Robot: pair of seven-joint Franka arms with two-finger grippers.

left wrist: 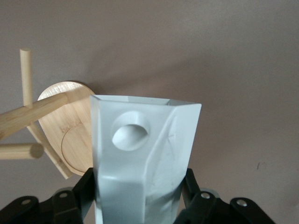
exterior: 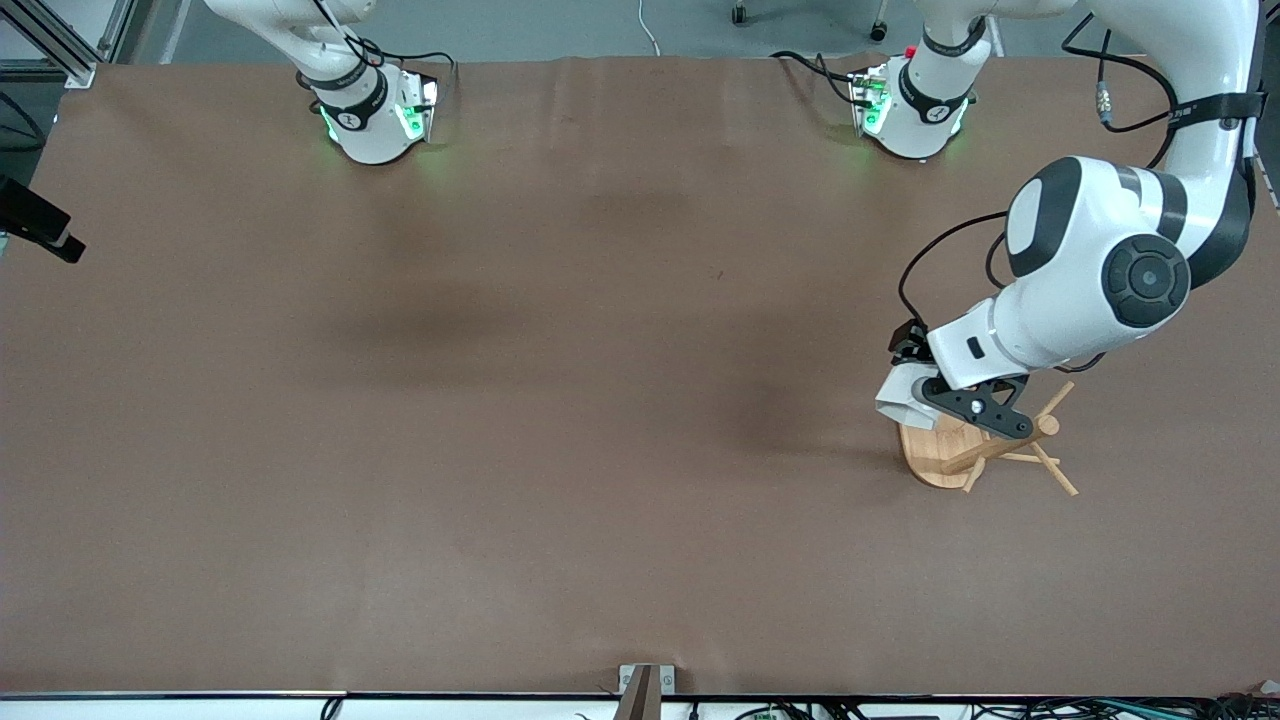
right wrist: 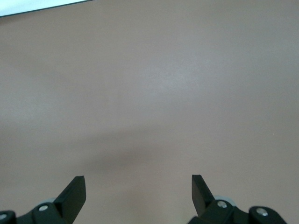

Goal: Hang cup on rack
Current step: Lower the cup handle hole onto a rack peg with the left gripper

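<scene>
The brown table (exterior: 500, 400) lies bare from its middle out to 9 o'clock. Near its 3 o'clock edge stands the bamboo rack (exterior: 960, 455), pegs splayed. Over its oval base the left gripper (exterior: 940, 395) clamps the white faceted cup (left wrist: 140, 158), long axis along the fingers, handle hole toward the wrist camera. The right gripper (right wrist: 138, 189) waits, fingers spread, over bare table.

Brown table (exterior: 560, 400), bamboo rack (exterior: 985, 450) on it
</scene>
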